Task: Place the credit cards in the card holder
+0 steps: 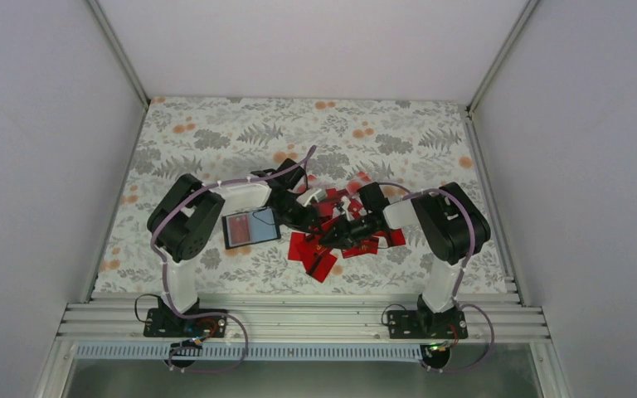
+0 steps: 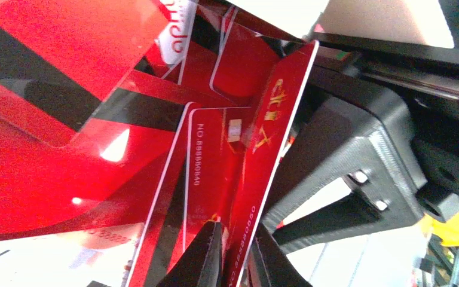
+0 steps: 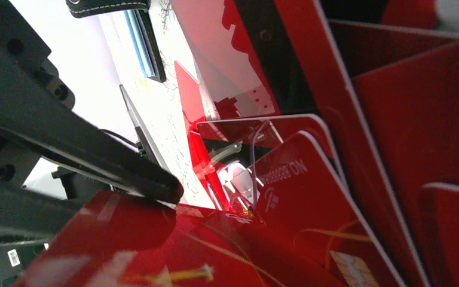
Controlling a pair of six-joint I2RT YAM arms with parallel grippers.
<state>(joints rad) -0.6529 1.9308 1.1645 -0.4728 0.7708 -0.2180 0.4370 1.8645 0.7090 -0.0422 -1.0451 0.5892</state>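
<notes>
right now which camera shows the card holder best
The top external view: the card holder lies open, its whole outline plain, left of the credit cards. The right wrist view catches only its stitched tab and grey-blue pocket edges at the top left. The left wrist view shows none of it, just cards.

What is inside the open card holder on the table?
The card holder lies open. A red patch, probably one card, shows on its inner face. Whether it sits in a pocket, or hides more cards, cannot be seen.
</notes>
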